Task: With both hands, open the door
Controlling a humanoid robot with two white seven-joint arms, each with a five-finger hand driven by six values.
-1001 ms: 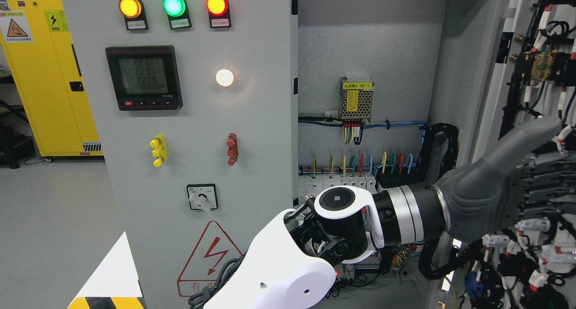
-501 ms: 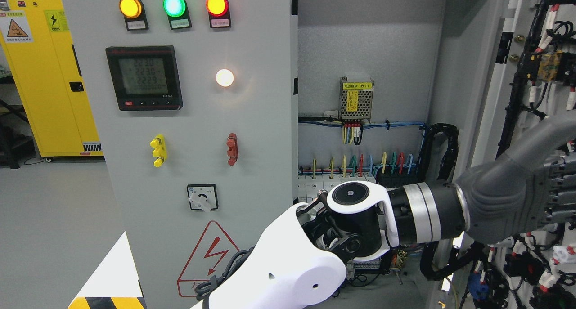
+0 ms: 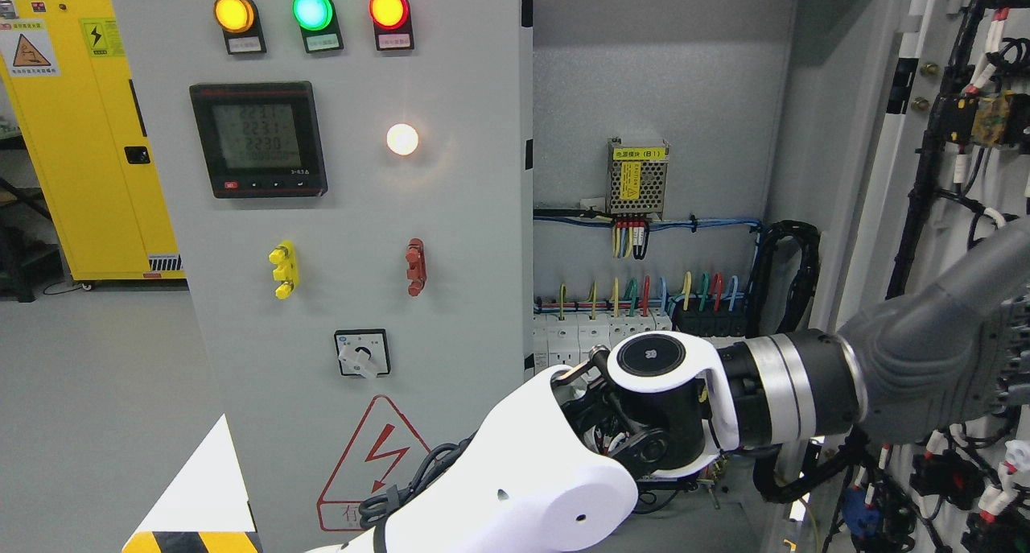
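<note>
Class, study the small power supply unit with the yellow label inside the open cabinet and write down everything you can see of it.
The power supply unit is a small upright box with a perforated metal-looking casing, mounted on the grey back wall of the cabinet interior. A yellow label runs across its top, and a yellow warning sticker sits on its front. Yellow, red and black wires leave its underside and join a bundle of blue cables running sideways just beneath. Nothing else touches it; the robot arm is lower down.

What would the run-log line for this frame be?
stage: pushing right door open | left hand: against right door, fingers unclear | right hand: out of view | left door: shut, lamps lit | cabinet inside: exposed
</note>
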